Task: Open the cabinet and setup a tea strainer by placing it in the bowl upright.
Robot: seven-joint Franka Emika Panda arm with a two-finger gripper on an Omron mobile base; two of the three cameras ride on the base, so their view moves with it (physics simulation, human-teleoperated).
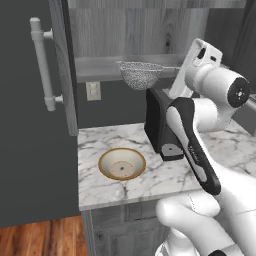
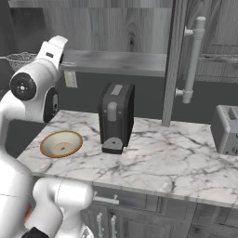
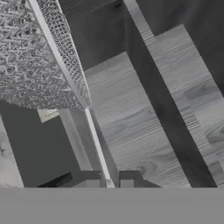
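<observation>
We see the bowl (image 1: pixel 122 164) sitting empty on the marble tabletop (image 1: pixel 165 175), near its front left corner, well apart from the tea strainer (image 1: pixel 140 74). The strainer hangs in the air at the front edge of the cabinet (image 1: pixel 125 30) shelf, mouth up, with open room beneath it down to the bowl. Our claw (image 3: pixel 109 183) is pinched narrow on the strainer's thin wire handle (image 3: pixel 94 140), fingertips (image 3: pixel 91 180) close on either side. The cabinet door (image 1: pixel 35 115) stands swung open at the left. A black coffee machine (image 1: pixel 161 127) stands just right of the bowl, partly hidden behind our arm. A toaster (image 2: pixel 227 129) is cut off at the right edge.
</observation>
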